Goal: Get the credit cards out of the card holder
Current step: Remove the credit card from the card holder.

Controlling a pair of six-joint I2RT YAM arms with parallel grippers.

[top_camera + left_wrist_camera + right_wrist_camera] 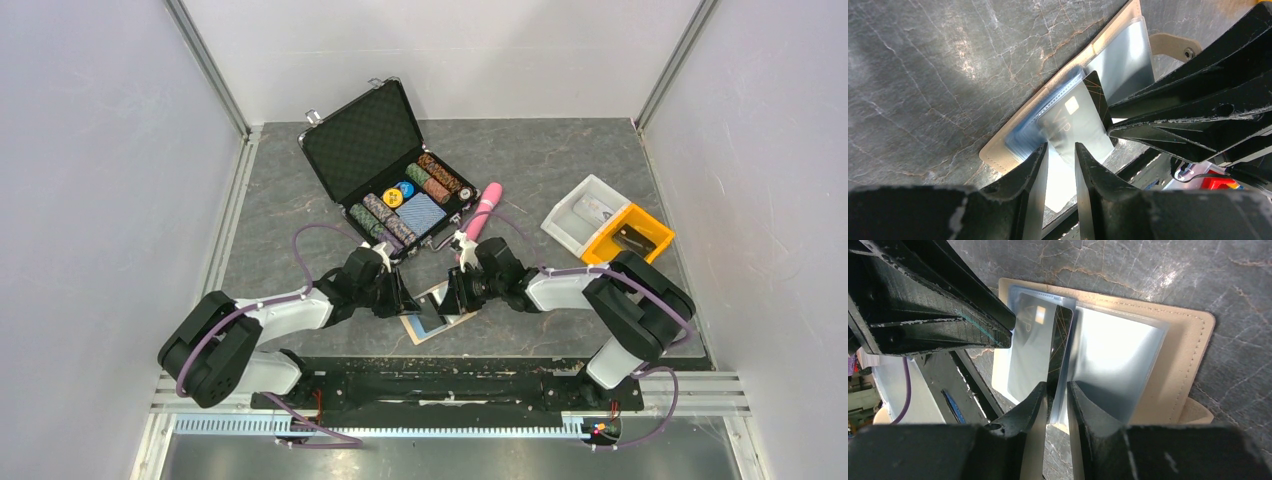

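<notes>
The tan card holder (412,333) lies open near the table's front edge, clear sleeves fanned up (998,152) (1188,355). A silvery-grey credit card (1075,120) (1033,350) marked VIP stands partly out, with its dark gold-lined end bare of the sleeve. My right gripper (452,297) (1058,390) is closing around the card's dark edge. My left gripper (400,298) (1062,152) faces it. Its jaws stand slightly apart, straddling the bright lower end of the card without a visible pinch.
An open black foam-lined case (365,140) of poker chips sits behind the grippers, with a pink object (485,205) to its right. White (585,215) and yellow (640,238) bins stand at the right. The black mounting rail (450,375) runs just in front of the holder.
</notes>
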